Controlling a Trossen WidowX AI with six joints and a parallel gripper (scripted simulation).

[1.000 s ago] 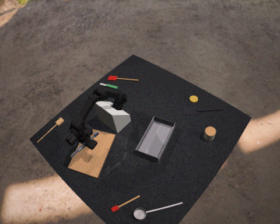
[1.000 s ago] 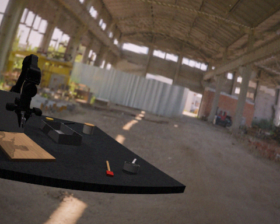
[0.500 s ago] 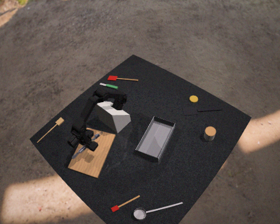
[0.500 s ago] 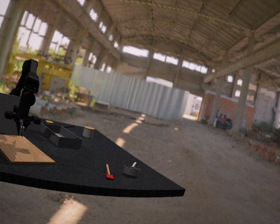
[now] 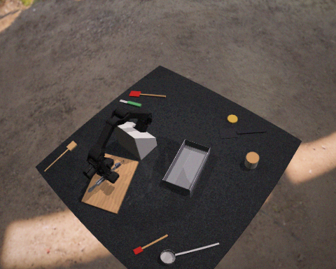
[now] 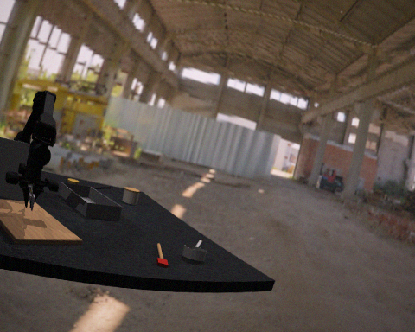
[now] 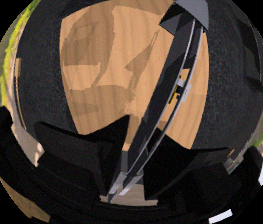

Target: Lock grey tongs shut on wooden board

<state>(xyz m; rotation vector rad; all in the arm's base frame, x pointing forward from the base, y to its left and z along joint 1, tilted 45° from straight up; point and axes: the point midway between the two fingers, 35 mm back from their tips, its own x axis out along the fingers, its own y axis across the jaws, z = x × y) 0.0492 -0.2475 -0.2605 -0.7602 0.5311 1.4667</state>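
Note:
The grey tongs lie lengthwise through my gripper, which is shut on them. Their two arms run close together in the wrist view, with a narrow gap between them. The tongs are over the wooden board, seemingly a little above it, roughly level. The fingers hide their middle in the top view. Whether the lock is engaged cannot be told. The roasting tin stands empty to the right of the board.
A pale angular block stands just behind the board. A wooden-handled tool lies left of it. A capped can and yellow disc are beyond the tin. A red spatula and strainer lie at the front.

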